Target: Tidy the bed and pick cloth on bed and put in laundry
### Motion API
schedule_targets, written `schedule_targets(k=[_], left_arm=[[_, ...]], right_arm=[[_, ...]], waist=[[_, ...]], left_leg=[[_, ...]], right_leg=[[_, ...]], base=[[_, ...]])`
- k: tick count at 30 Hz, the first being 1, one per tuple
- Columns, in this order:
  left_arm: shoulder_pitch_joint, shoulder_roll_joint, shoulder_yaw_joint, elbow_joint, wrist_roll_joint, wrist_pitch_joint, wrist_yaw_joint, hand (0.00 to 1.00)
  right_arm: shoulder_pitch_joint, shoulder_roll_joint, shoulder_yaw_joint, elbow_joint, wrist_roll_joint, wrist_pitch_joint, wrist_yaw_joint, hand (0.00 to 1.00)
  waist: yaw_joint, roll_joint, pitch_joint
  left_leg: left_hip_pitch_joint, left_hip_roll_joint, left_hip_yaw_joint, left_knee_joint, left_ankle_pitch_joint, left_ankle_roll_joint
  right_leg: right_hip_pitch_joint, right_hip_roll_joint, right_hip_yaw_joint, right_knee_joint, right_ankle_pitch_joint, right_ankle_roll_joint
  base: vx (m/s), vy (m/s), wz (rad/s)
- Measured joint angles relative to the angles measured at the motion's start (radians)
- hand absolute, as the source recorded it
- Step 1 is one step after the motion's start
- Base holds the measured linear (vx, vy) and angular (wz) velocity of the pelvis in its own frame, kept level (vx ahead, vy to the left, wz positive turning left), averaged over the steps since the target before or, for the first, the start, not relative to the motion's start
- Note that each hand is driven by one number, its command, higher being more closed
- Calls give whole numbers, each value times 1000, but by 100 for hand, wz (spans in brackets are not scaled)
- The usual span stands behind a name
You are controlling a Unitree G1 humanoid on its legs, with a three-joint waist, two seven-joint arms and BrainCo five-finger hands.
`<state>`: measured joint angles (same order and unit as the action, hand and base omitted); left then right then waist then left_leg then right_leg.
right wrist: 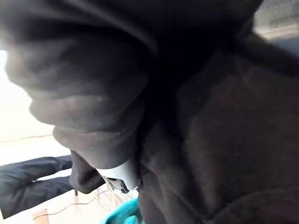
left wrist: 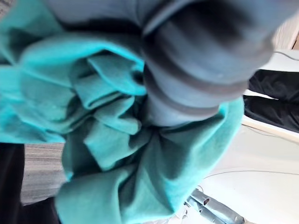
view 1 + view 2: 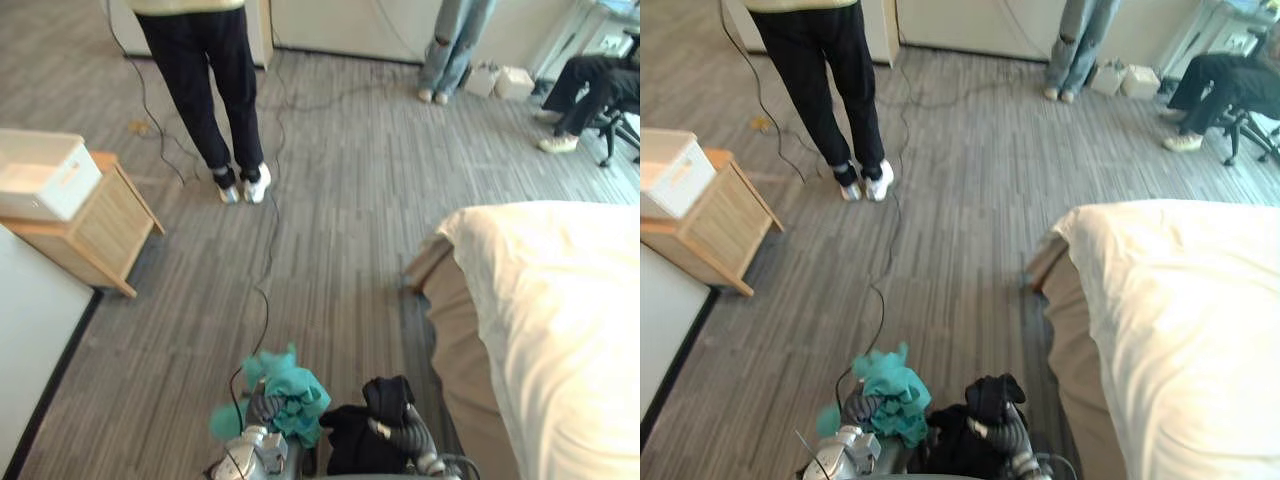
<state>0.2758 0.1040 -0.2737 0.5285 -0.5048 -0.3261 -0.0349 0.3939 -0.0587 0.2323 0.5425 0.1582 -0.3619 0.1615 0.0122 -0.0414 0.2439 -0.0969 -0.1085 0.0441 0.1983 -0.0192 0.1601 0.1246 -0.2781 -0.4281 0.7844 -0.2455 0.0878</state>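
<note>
Looking down from the robot's head, both arms are drawn in close to its body over the grey striped floor. They are just off the side edge of the bed, near its corner.

The left hand carries a bunched teal cloth, and the right hand carries a black cloth. The two bundles almost touch. Both cloths are off the bed and clear of the floor, likely held high and tight so nothing trails while they are taken to the laundry.

The teal folds gather toward the left hand in its wrist view, which suggests a grasp. The cloth covers the hand, though, so whether it is clenched cannot be told. The right hand is the same, wrapped in black fabric with only its ribbed cover clear.

The bed's pale cover lies fairly smooth, with a tan sheet showing along the side edge. The bed runs out of view, so its far part cannot be judged.

To the left stands a wooden cabinet with a white box on top. A person in dark trousers stands on the floor beyond it, cut off at the waist. A second person in jeans and a seated person are partly visible at the far edge of the floor.

Where the laundry should go cannot be told from here.
</note>
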Motion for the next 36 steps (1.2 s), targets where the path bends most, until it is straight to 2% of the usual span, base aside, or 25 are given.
schedule_targets(k=[2, 4, 6, 7, 15, 17, 19, 21, 23, 24, 25, 26, 28, 30, 31, 32, 33, 34, 36], left_arm=[[10, 16, -4, 3, -4, -6, -33, 100], [15, 21, -18, 6, -3, -6, -52, 100], [24, 25, -50, 4, -2, -5, -60, 100], [167, -25, -116, -99, 28, -8, -116, 100], [169, -24, -113, -98, 23, -4, -116, 100], [168, -20, -110, -97, 3, 4, -117, 100], [165, -4, -107, -94, -25, 17, -116, 100], [162, 3, -105, -85, -36, 23, -115, 100], [138, 26, -103, -73, -58, 36, -111, 100], [128, 31, -86, -69, -83, 37, -102, 100], [124, 30, -65, -95, -99, 34, -90, 100], [114, 29, -51, -95, -114, 34, -88, 100], [113, 17, -37, -95, -127, 36, -87, 100], [116, 16, -40, -95, -135, 42, -87, 100], [116, 17, -41, -95, -135, 48, -88, 100], [125, 16, -57, -94, -135, 54, -89, 100], [133, 16, -64, -92, -135, 55, -89, 100], [138, 18, -78, -93, -134, 44, -92, 100], [138, 18, -83, -94, -143, 41, -95, 100]], right_arm=[[1, 1, 2, 1, 36, -27, -14, 100], [9, 2, 1, 1, 46, -34, -32, 100], [22, 5, -2, 1, 74, -37, -40, 100], [124, 8, 12, -194, 155, 17, -9, 100], [137, -2, 13, -192, 167, 20, -2, 100], [161, -8, 12, -192, 197, 25, 13, 100], [186, -22, 13, -191, 234, 44, 43, 100], [183, -33, 13, -180, 259, 61, 79, 100], [182, -38, 13, -170, 275, 69, 116, 100], [176, -53, 15, -171, 278, 81, 149, 100], [159, -66, 14, -172, 284, 88, 167, 100], [146, -85, 12, -173, 293, 88, 178, 100], [129, -115, 9, -173, 317, 88, 188, 100], [116, -125, -6, -173, 325, 88, 188, 100], [112, -125, -22, -174, 324, 86, 190, 100], [113, -125, -29, -173, 323, 83, 191, 100], [115, -129, -30, -173, 323, 82, 192, 100], [129, -131, -32, -172, 322, 63, 192, 100], [140, -132, -28, -172, 310, 37, 192, 100]], waist=[[-28, 5, -10], [-28, 3, -24], [-29, -6, -53], [0, 29, -198], [-2, 28, -198], [-4, 19, -198], [-25, 13, -201], [-27, 11, -203], [-29, 1, -201], [-27, -6, -189], [-27, -4, -158], [-27, 2, -143], [-24, 22, -127], [-24, 38, -103], [-19, 47, -79], [-19, 60, -53], [-23, 68, -49], [-25, 78, -44], [-21, 80, -46]], left_leg=[[27, -19, -85, -42, 20, -6], [39, -39, -127, -88, 34, -26], [57, -59, -119, -132, 48, -43], [152, -50, -89, -298, 94, -33], [155, -45, -65, -299, 82, -41], [155, -41, -37, -299, 59, -40], [155, -29, 27, -298, 42, -45], [150, -27, 39, -272, 30, -54], [90, -22, 49, -138, -33, -72], [47, -10, 66, -11, -74, -94], [-9, 6, 108, 147, -88, -105], [-56, 28, 144, 263, -88, -106], [-83, 51, 178, 352, -94, -115], [-81, 64, 175, 362, -115, -156], [-99, 65, 181, 396, -106, -181], [-113, 72, 182, 384, -152, -154], [-121, 81, 176, 368, -155, -149], [-139, 105, 160, 314, -152, -153], [-143, 138, 128, 209, -132, -170]], right_leg=[[-57, 120, 127, -185, -57, 4], [-94, 171, 221, -329, -57, 0], [-95, 164, 240, -435, -28, -27], [-23, 167, 221, -614, 55, -15], [-23, 170, 238, -620, 57, -18], [-22, 170, 243, -629, 61, -18], [-20, 167, 244, -634, 62, -19], [-21, 169, 254, -633, 62, -19], [-23, 170, 263, -628, 59, -25], [-15, 176, 263, -628, 51, -39], [13, 175, 260, -629, 50, -39], [31, 176, 249, -629, 50, -39], [44, 178, 241, -629, 27, -43], [47, 182, 246, -628, 18, -53], [58, 176, 259, -633, 18, -56], [71, 168, 262, -640, 20, -59], [74, 168, 262, -643, 20, -59], [83, 169, 262, -654, 18, -55], [89, 172, 272, -657, 3, -36]], base=[[29, -21, 107], [42, -45, 117], [62, -68, 110], [40, -42, 60], [-2, -11, -8], [5, -58, -17], [24, -69, -7], [62, -55, -18], [82, -63, -10], [75, -93, 4], [61, -107, 8], [2, -70, 8], [-41, -42, 3], [-81, 10, 6], [-85, 19, -3], [-90, 7, -5], [-42, 40, 1], [-26, 56, -5], [75, 166, -17]])
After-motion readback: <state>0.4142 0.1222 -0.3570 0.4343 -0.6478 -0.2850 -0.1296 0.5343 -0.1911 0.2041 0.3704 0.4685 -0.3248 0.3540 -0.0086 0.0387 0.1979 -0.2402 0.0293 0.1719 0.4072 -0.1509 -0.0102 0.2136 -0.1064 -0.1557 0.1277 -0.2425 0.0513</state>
